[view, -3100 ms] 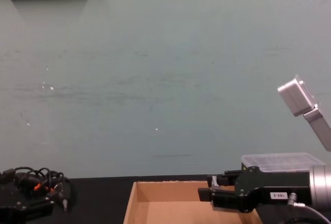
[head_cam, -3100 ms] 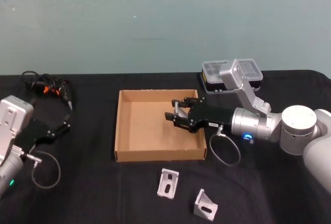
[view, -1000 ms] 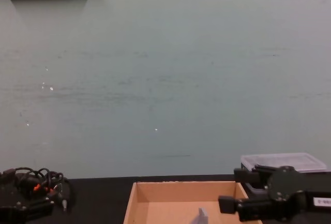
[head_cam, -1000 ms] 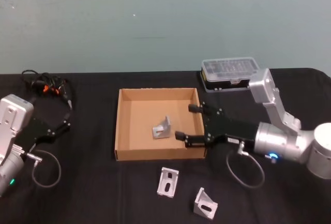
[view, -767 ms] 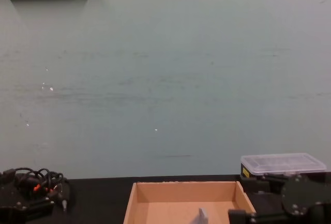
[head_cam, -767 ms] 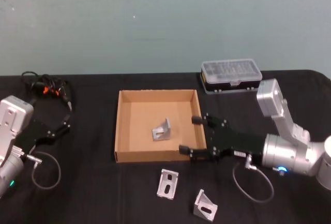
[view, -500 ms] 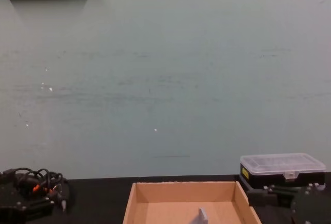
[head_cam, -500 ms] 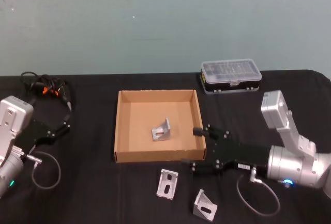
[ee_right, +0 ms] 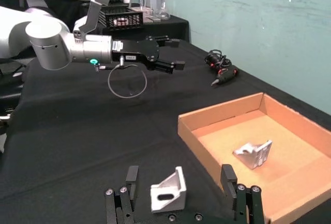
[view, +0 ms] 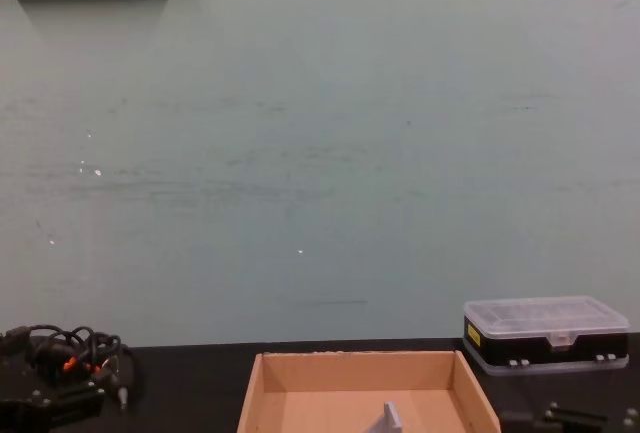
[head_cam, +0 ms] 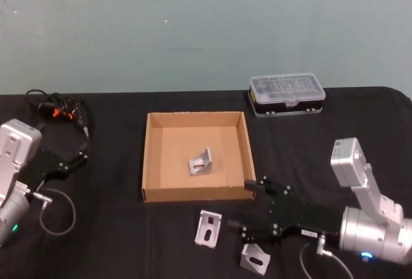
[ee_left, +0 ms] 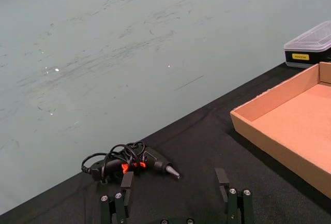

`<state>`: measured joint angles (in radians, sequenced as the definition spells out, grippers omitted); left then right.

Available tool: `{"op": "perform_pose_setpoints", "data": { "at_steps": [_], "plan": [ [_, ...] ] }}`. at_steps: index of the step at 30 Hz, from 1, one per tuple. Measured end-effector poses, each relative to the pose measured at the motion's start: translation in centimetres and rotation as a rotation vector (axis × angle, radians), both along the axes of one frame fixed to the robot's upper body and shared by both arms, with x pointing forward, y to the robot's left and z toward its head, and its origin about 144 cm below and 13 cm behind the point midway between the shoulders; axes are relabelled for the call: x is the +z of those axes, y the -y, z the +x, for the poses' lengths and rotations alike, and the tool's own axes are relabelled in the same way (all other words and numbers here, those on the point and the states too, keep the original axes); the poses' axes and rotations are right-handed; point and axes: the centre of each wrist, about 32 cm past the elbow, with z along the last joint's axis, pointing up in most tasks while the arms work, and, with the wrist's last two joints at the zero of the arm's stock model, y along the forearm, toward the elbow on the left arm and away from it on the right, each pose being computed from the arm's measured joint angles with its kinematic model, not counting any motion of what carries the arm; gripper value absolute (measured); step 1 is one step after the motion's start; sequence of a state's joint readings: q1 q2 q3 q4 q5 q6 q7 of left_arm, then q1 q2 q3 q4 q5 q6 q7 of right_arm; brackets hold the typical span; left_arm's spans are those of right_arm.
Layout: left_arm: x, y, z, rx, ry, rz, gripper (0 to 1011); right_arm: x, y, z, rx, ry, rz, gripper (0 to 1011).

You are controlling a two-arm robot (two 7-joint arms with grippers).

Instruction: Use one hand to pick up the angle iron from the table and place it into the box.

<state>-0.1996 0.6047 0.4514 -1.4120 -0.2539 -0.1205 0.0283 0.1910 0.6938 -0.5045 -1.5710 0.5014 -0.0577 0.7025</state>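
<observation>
The tan box (head_cam: 149,156) sits mid-table with one angle iron (head_cam: 201,162) lying inside it, also visible as angle iron (ee_right: 253,154) and angle iron (view: 392,415). Two more angle irons rest on the black table (head_cam: 116,227) in front of the box: one angle iron (head_cam: 208,229) and another (head_cam: 255,258). My right gripper (head_cam: 241,205) is open, pointing left just off the box's front right corner. In the right wrist view an angle iron (ee_right: 168,192) lies between and just ahead of its fingertips (ee_right: 226,174). My left gripper (ee_left: 176,182) is open and parked at the table's left.
A black case with a clear lid (head_cam: 286,93) stands behind the box on the right. A tangle of black cable with an orange part (head_cam: 56,108) lies at the back left. The box's near wall (ee_right: 207,146) runs close beside the right gripper.
The right gripper, which had left an angle iron in the box, has drawn back from the box's right wall toward the table's front and risen a little, by the loose angle irons. The left arm stayed still.
</observation>
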Motion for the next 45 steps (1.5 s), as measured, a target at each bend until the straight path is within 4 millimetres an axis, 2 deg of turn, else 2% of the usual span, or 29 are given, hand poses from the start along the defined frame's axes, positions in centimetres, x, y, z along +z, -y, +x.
{"op": "perform_pose_setpoints", "data": {
  "at_steps": [8, 17, 45],
  "plan": [
    [0.0, 0.0, 0.0, 0.000, 0.000, 0.000, 1000, -0.6, -0.4, -1.8, -0.023, -0.023, -0.017, 1004],
    [0.0, 0.0, 0.0, 0.000, 0.000, 0.000, 1000, -1.4, -0.5, -2.6, -0.039, -0.066, -0.054, 1004],
    [0.0, 0.0, 0.0, 0.000, 0.000, 0.000, 1000, -2.9, -1.0, -2.4, -0.040, -0.172, -0.107, 1004]
  ]
}}
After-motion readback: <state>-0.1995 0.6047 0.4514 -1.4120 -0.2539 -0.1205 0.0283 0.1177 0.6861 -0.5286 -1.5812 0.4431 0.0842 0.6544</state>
